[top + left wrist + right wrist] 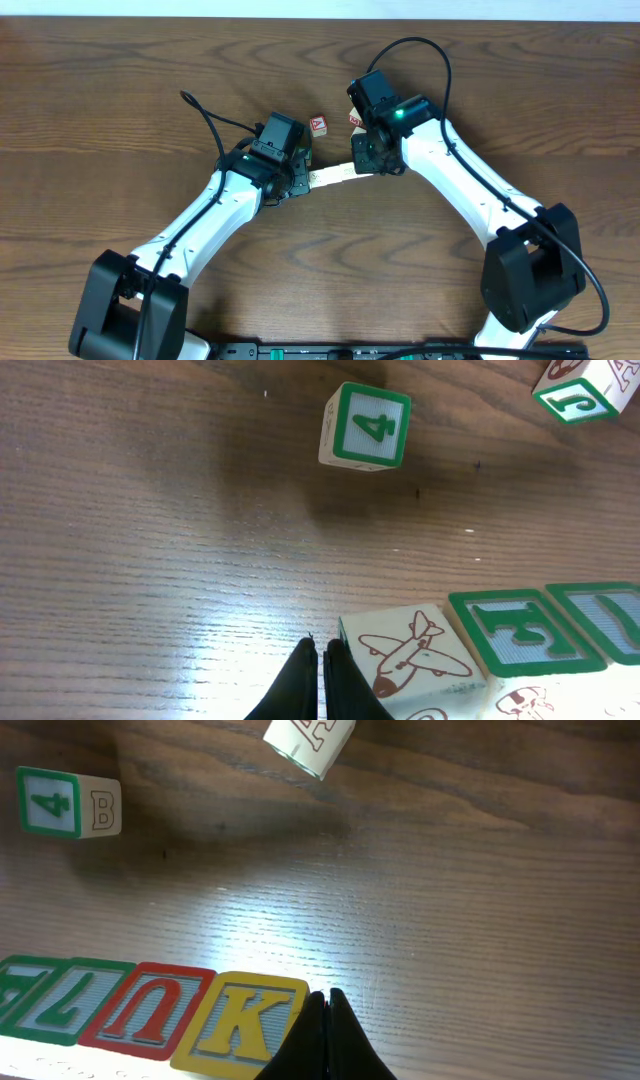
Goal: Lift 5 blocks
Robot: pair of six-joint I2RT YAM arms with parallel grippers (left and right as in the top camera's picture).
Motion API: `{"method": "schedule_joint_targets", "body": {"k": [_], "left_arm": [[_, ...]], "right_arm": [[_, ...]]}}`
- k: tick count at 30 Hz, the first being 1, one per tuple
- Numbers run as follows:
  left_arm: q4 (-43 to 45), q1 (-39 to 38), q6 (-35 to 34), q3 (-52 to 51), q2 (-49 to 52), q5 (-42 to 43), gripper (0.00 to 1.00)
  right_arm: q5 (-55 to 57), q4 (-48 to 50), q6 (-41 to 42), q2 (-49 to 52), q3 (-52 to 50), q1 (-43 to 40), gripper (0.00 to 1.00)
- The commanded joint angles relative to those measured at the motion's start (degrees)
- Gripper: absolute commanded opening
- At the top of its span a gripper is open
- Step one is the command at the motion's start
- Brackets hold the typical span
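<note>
A short row of cream blocks lies end to end between my two grippers. In the left wrist view the end block with a brown airplane touches my shut left gripper, and green-framed blocks follow it. In the right wrist view the row ends in a yellow K block, beside a red U block. My shut right gripper presses on the K block's end. Overhead, the left gripper and right gripper bracket the row. The row is off the table.
Loose cubes lie beyond the row: one with a green 4 face, another tilted farther off. The brown wooden table extends on all sides. Black cables arch over both arms.
</note>
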Motion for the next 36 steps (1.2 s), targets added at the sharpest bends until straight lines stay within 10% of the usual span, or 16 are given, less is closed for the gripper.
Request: {"method": "schedule_joint_targets", "body": {"k": [1,36], "left_arm": [[3.89,-3.52,-0.11,4.79,-0.15,12.94,0.07],[6.29,-3.52,-0.31,4.79,-0.04,16.26,0.07]], "right_arm": [[-19.82,2.4,1.51,0.83,-0.15,4.31,0.01],[-34.53,6.03,-1.09,0.83,-1.51,3.43,0.01]]}}
